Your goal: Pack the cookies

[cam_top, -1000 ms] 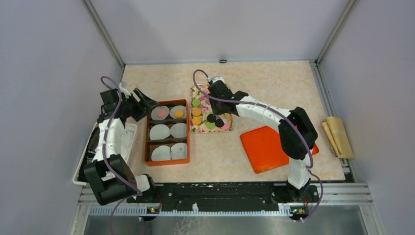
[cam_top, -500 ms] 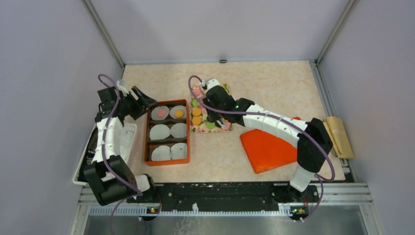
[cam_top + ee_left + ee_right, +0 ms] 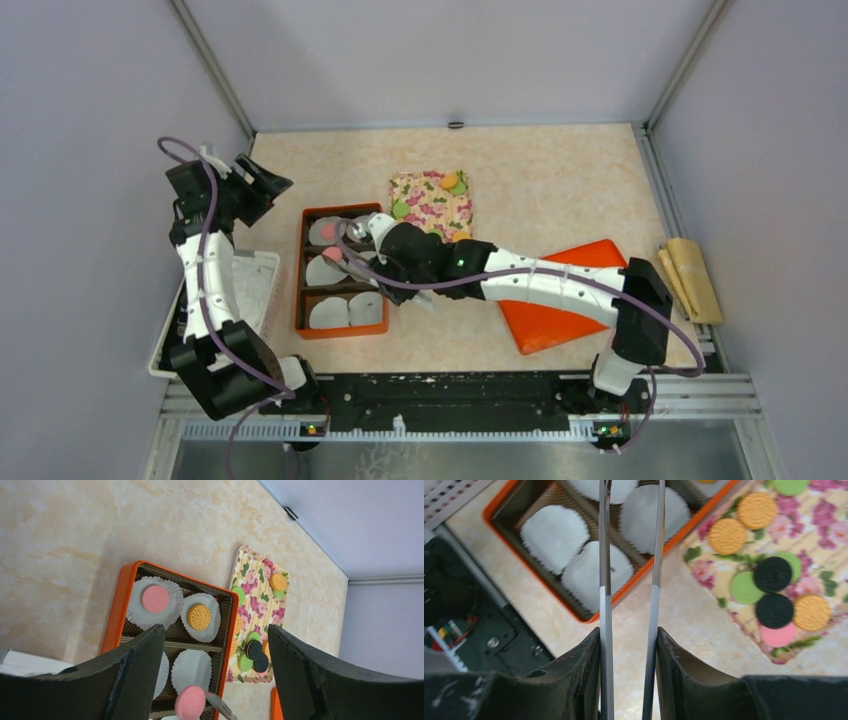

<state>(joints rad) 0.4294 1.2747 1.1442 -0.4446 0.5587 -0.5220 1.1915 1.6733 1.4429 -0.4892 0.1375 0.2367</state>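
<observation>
Right tool [image 3: 628,637] shifted to box [image 3: 115,615] | tongs [image 3: 605,555] (clamped) hold pink cookie [image 3: 190,702]

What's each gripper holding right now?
Left gripper: open, holding nothing.
Right gripper: closed on metal tongs, which carry a pink cookie.

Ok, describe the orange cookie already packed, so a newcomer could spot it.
Start at the orange box left of the floral tray. Its far row has two filled white liners. The orange cookie lies in the one nearer the tray, beside a pink cookie.
</observation>
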